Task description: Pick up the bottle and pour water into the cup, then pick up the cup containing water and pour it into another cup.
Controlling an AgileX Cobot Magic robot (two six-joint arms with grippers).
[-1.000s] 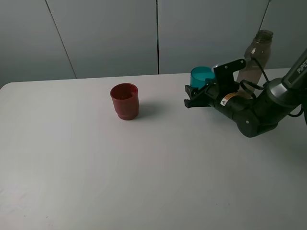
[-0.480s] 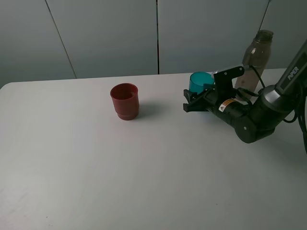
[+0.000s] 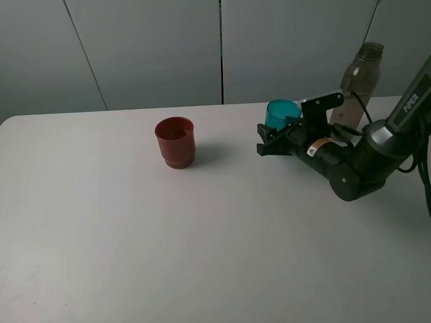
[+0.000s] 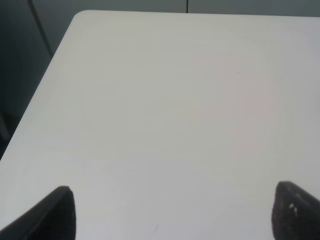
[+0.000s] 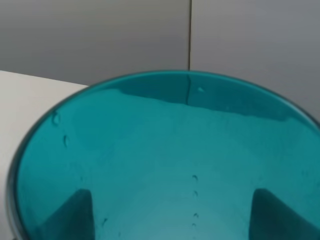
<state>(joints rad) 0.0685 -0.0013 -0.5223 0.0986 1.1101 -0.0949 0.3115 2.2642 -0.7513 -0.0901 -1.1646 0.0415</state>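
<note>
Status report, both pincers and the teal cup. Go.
Right pincer shut on the teal cup, upright. Left pincer open over bare table, holding nothing. Red cup off to the side, path clear. Bottle standing behind.

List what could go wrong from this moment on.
1. The right gripper has its jaws shut on the teal cup; the grip shows only dimly through the wall, so the cup might slip or tip when carried.
2. The bottle stands uncapped close behind that arm; a swing could topple it.
3. The red cup stands well to the left, so liquid may slosh out on the way or miss its mouth.
</note>
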